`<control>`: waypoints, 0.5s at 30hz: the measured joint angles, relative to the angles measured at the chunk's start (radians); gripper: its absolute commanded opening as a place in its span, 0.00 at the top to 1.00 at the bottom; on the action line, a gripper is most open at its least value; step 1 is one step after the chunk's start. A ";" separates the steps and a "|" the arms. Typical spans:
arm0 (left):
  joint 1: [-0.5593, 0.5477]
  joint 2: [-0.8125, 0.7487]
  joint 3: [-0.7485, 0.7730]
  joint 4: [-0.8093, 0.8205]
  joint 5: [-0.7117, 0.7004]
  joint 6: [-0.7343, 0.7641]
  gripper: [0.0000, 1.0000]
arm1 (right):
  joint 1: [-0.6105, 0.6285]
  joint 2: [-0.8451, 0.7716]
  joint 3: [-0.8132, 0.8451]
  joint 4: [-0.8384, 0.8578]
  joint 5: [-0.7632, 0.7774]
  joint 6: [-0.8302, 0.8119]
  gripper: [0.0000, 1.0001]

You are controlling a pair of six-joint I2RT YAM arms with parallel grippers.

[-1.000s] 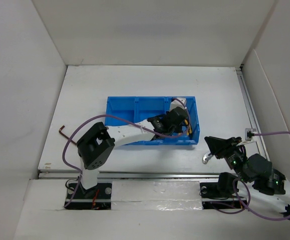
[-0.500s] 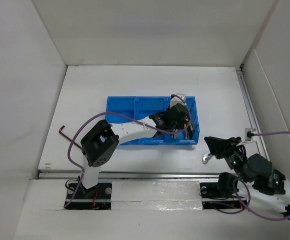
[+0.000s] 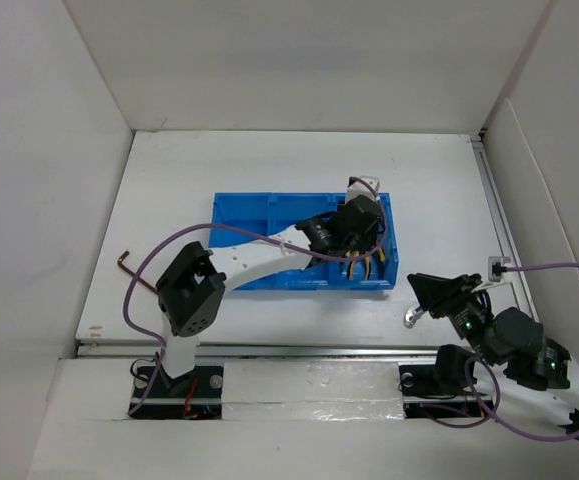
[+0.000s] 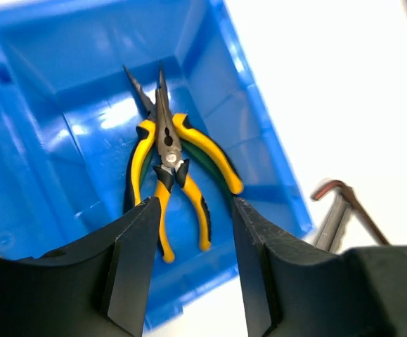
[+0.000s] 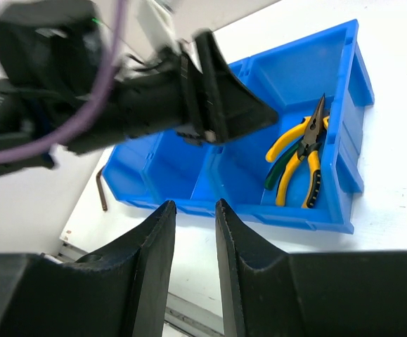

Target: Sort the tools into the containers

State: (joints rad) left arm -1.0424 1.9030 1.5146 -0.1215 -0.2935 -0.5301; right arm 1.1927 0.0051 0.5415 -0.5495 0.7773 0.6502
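The blue three-compartment tray [image 3: 269,215] lies mid-table. Yellow-handled pliers [image 4: 166,161] lie on dark green-handled pliers [image 4: 217,158] in its right compartment; they also show in the top view [image 3: 365,266] and the right wrist view [image 5: 298,158]. My left gripper [image 4: 192,225] is open and empty, above that compartment near its far side [image 3: 359,215]. My right gripper [image 5: 195,210] is open and empty, near the tray's right front corner [image 3: 427,290]. A dark hex key [image 3: 129,266] lies left of the tray. A silver L-shaped piece [image 3: 412,317] lies beside the right gripper.
White walls close in the table on the left, back and right. A metal rail runs along the near edge [image 3: 289,350]. The left arm [image 5: 119,105] stretches over the tray's middle. The tray's left and middle compartments look empty in the right wrist view.
My left gripper has moved towards the far right of the right compartment, uncovering the pliers lying there. The right arm has not moved.
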 measured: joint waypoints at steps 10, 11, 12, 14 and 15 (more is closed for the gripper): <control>0.193 -0.430 0.041 -0.246 -0.047 0.025 0.41 | 0.000 0.000 0.000 0.001 -0.007 -0.006 0.65; 0.287 -0.476 0.024 -0.236 -0.028 0.025 0.41 | 0.000 0.000 0.000 0.001 -0.008 -0.007 0.65; 0.370 -0.515 0.000 -0.220 -0.014 0.025 0.41 | 0.000 0.000 0.000 0.002 -0.011 -0.008 0.65; 0.662 -0.639 -0.143 -0.175 0.001 0.016 0.41 | 0.000 0.000 0.000 0.003 -0.011 -0.010 0.65; 0.758 -0.693 -0.216 -0.175 0.000 0.007 0.41 | 0.000 0.000 0.000 0.003 -0.012 -0.010 0.65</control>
State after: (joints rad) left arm -0.2844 1.2102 1.2984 -0.2962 -0.2932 -0.5232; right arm 1.1927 0.0051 0.5415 -0.5461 0.7654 0.6399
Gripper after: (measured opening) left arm 0.592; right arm 0.350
